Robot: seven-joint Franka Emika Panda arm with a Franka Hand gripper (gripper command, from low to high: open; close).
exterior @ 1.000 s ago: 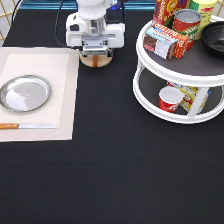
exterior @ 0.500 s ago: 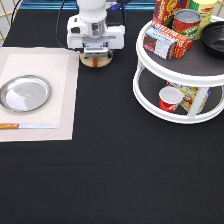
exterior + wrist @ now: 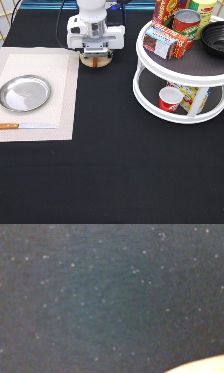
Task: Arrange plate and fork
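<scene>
The silver plate (image 3: 25, 93) lies on the pale placemat (image 3: 65, 85) at the exterior view's left. The fork's brown handle shows under my gripper. A wooden-handled knife (image 3: 27, 126) with a long flat blade lies on the placemat just below the plate. My gripper (image 3: 96, 54) is at the exterior view's top centre, low over a small round wooden disc (image 3: 95, 61) on the black cloth, well apart from the plate. The wrist view shows only black cloth and a pale curved edge (image 3: 205, 367) in one corner.
A white two-tier round rack (image 3: 150, 97) stands at the exterior view's right. Its top tier holds a boxed item (image 3: 165, 40), cans (image 3: 186, 22) and a black bowl (image 3: 214, 37). Its lower tier holds a red cup (image 3: 169, 99) and a packet.
</scene>
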